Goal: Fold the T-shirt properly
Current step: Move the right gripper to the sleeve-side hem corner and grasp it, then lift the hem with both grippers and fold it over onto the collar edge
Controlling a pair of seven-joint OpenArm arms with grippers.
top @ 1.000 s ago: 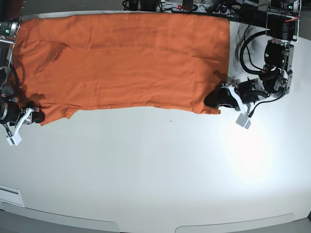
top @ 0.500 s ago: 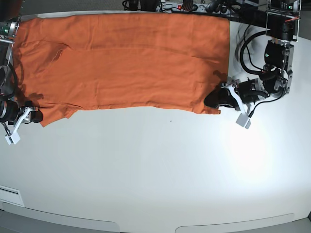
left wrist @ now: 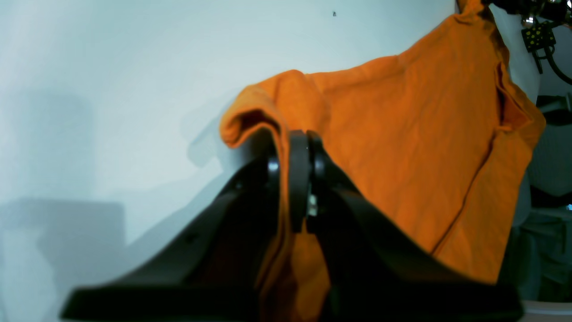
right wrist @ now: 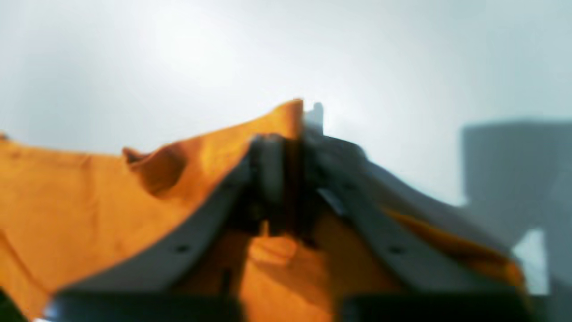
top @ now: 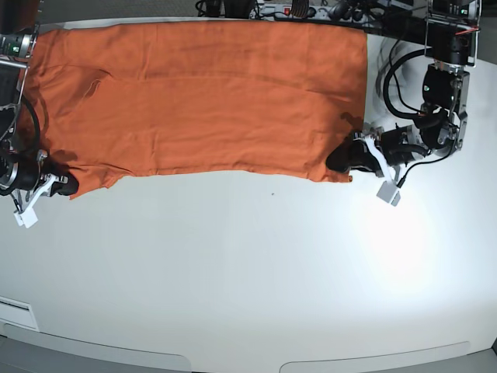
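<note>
The orange T-shirt (top: 202,97) lies spread flat across the far half of the white table (top: 256,272). My left gripper (top: 340,162), on the base view's right, is shut on the shirt's near right corner; in the left wrist view (left wrist: 298,179) its jaws pinch a fold of orange fabric (left wrist: 402,147). My right gripper (top: 64,185), on the base view's left, is closing on the shirt's near left corner; the blurred right wrist view (right wrist: 290,147) shows orange cloth (right wrist: 89,201) between its jaws. The white tag is hidden.
Cables and a power strip (top: 295,9) run along the table's far edge. The left arm's black links and cables (top: 427,116) stand to the right of the shirt. A white label (top: 15,313) sits at the near left edge.
My right gripper has shifted slightly right and toward the shirt, drawing the near left corner with it. The left gripper and the rest of the shirt have not moved.
</note>
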